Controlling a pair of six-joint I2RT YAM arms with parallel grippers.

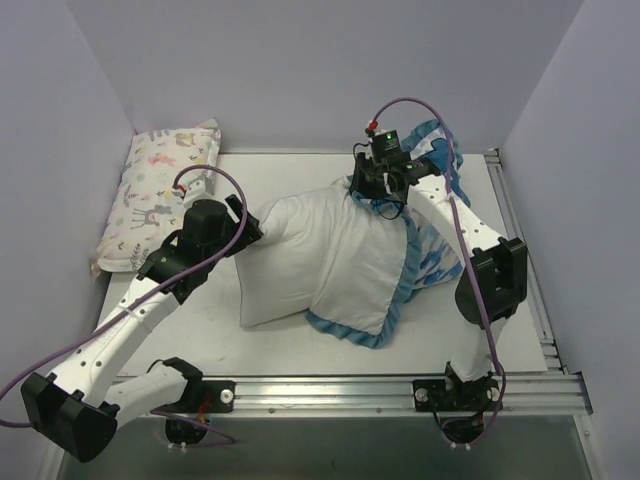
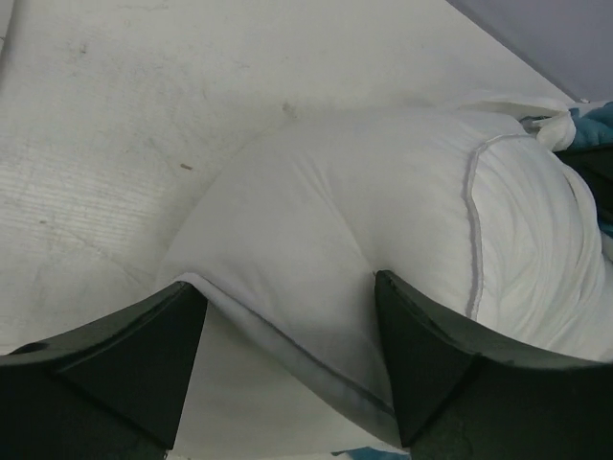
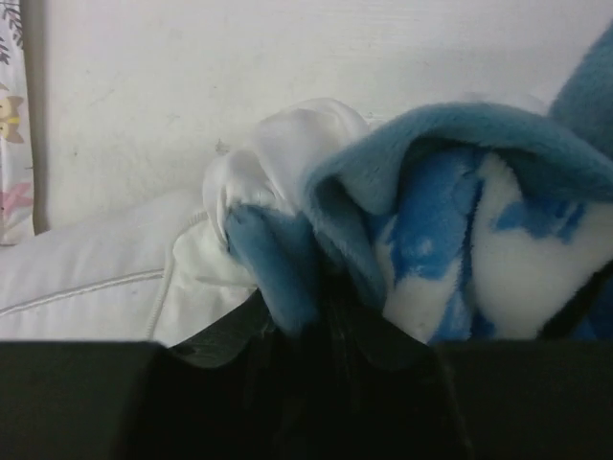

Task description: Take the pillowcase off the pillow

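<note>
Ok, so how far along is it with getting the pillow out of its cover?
Roughly halfway. Done: the left end of the pillow is out of the pillowcase. In hand: the right gripper pinches the pillowcase's far edge, and the left gripper stands open around the bare pillow corner. Left: sliding the covered right end out.

the pillow (image 2: 383, 211) is smooth, tightly woven white cloth with a faint sheen and a thin corded seam. the pillowcase (image 3: 431, 230) is soft, fuzzy plush on its blue-and-white face and slicker, slightly glossy white cloth on the other. the worktop (image 2: 96, 144) looks matt white and lightly scuffed, fronted by a brushed metal rail (image 1: 330, 385); the left end effector (image 2: 285, 287) has fingers of dull black plastic, and the small printed pillow (image 1: 165, 190) is matt cloth.
</note>
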